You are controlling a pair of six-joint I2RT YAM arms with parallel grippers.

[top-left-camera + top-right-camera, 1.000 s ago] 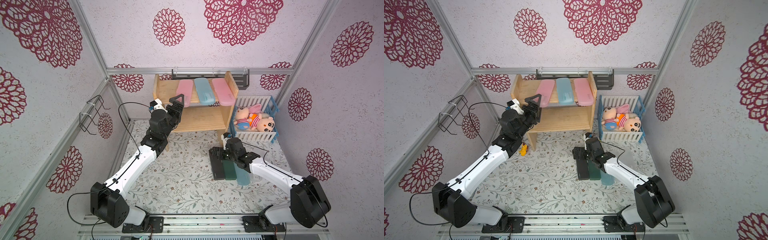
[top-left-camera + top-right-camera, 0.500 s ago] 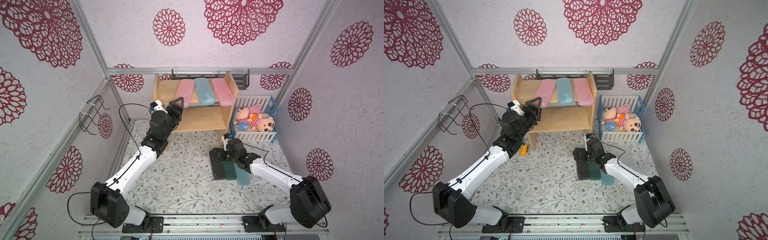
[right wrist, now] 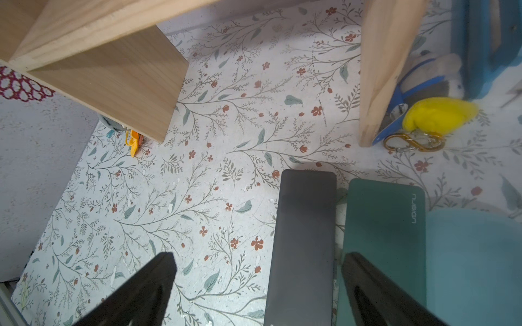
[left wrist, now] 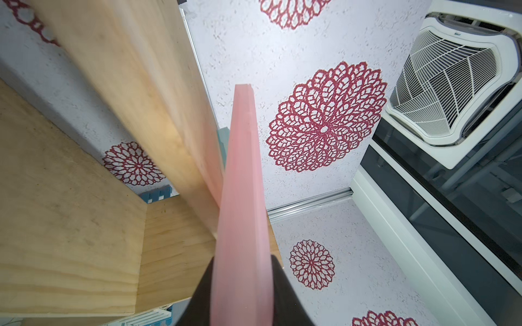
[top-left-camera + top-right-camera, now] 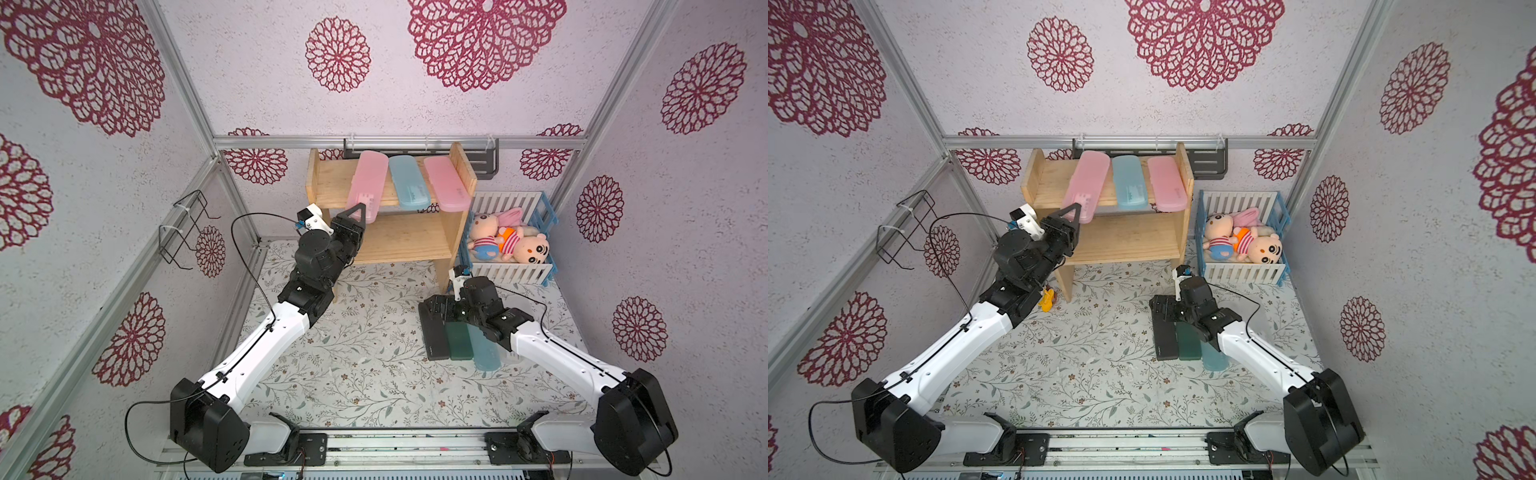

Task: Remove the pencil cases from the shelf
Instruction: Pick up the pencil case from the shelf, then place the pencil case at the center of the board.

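We see the left gripper (image 5: 360, 206) clamped tight on the near end of the slanted pink pencil case (image 5: 366, 180), one black finger (image 4: 284, 293) on each side of it. In the left wrist view the case runs edge-on out from between them. This case lies askew at the left end of the row on the top board of the shelf (image 5: 405, 243), and its gripped end juts past the board's front edge. We cannot tell whether it rests on the wood or is raised off it. Next along the same board lies the shelved light blue pencil case (image 5: 409, 185), then the second pink pencil case (image 5: 445, 188), just beside the shelf's right side panel.

In front of the shelf's right leg three more lie side by side on the flowered mat (image 5: 365, 357). They are the black pencil case (image 5: 434, 345), the dark green pencil case (image 5: 459, 345) and the light blue case on the mat (image 5: 487, 355).

The right gripper (image 3: 257, 262) stands over their shelf-ward ends with its jaws spread wide, holding nothing. In the right wrist view the black one shows in the gap and one finger overlaps the dark green one; we cannot tell whether it touches.

A white-and-blue crib (image 5: 505, 272) with plush dolls (image 5: 511, 243) stands just beside the shelf's right panel. A yellow plush keychain (image 3: 440, 113) lies at the foot of that leg.
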